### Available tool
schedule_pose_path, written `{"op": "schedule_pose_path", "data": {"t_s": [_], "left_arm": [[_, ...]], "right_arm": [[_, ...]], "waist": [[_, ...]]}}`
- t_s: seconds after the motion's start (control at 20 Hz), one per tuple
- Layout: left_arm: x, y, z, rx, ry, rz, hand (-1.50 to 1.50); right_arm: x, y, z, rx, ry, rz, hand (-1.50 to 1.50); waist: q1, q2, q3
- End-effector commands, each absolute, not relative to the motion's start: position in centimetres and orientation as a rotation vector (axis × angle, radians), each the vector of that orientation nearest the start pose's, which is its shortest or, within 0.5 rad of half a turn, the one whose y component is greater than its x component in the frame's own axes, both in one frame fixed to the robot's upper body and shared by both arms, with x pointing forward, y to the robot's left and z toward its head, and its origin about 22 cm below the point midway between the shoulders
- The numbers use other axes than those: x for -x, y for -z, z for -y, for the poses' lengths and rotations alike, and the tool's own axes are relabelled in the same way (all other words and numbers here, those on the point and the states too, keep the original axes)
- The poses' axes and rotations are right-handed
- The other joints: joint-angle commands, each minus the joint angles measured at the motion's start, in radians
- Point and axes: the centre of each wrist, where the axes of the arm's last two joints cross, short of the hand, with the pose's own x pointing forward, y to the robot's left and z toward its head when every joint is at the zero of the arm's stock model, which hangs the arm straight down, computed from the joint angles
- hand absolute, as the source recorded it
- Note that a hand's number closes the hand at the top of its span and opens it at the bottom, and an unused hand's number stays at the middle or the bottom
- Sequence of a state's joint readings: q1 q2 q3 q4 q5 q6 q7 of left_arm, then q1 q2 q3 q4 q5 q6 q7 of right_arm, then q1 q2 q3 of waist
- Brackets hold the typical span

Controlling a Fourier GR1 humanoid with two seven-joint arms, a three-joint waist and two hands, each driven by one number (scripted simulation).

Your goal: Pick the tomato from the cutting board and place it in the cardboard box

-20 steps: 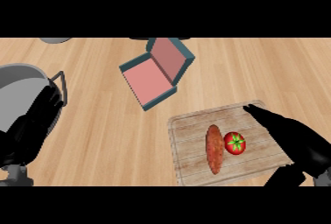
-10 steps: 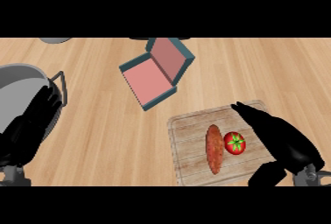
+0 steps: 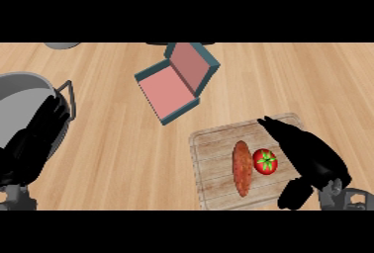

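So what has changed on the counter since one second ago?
The right hand has moved left over the cutting board, closer to the tomato, not holding it yet. Tomato, sweet potato, cardboard box, pot and left hand stayed put.

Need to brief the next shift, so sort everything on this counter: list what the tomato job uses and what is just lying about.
Belongs to the job:
tomato
cutting board
open box with pink inside
right hand, beside the tomato

Just lying about:
long orange-brown vegetable on the board
grey pot at the left
left hand, resting by the pot
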State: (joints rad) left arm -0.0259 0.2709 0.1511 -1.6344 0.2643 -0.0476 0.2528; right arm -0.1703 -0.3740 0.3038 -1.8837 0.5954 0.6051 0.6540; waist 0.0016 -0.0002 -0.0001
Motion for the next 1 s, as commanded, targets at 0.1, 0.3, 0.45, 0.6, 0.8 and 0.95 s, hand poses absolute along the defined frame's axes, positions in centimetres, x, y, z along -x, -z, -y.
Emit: {"op": "schedule_pose_path", "data": {"t_s": [0.1, 0.3, 0.45, 0.6, 0.8, 0.95], "left_arm": [[-23.6, -4.5, -30.3, -0.039, -0.032, 1.440, 0.00], [-23.9, -6.4, -31.9, -0.067, -0.040, 1.447, 0.00], [-24.6, -5.2, -31.7, -0.055, -0.050, 1.434, 0.00], [-23.6, -5.7, -32.0, -0.065, -0.041, 1.452, 0.00], [-27.1, -6.2, -31.1, -0.054, -0.046, 1.436, 0.00], [-24.3, -3.8, -31.8, -0.060, -0.060, 1.448, 0.00]], "right_arm": [[-23.8, -11.3, 17.6, 0.642, -1.280, 0.969, -1.50], [-24.9, -10.8, 19.0, 0.659, -1.291, 0.925, -1.50], [-25.3, -8.7, 18.5, 0.666, -1.296, 0.924, -1.50], [-25.9, -9.3, 18.3, 0.670, -1.318, 0.895, -1.50], [-25.7, -7.7, 18.8, 0.645, -1.306, 0.903, -1.50], [-25.0, -6.9, 17.5, 0.660, -1.331, 0.866, -1.50]], "waist": [[0.001, -0.001, 0.000], [0.000, -0.001, 0.000], [0.001, 0.000, 0.000], [0.002, 0.000, 0.000], [-0.002, 0.000, 0.000], [0.000, 0.000, 0.000]]}}
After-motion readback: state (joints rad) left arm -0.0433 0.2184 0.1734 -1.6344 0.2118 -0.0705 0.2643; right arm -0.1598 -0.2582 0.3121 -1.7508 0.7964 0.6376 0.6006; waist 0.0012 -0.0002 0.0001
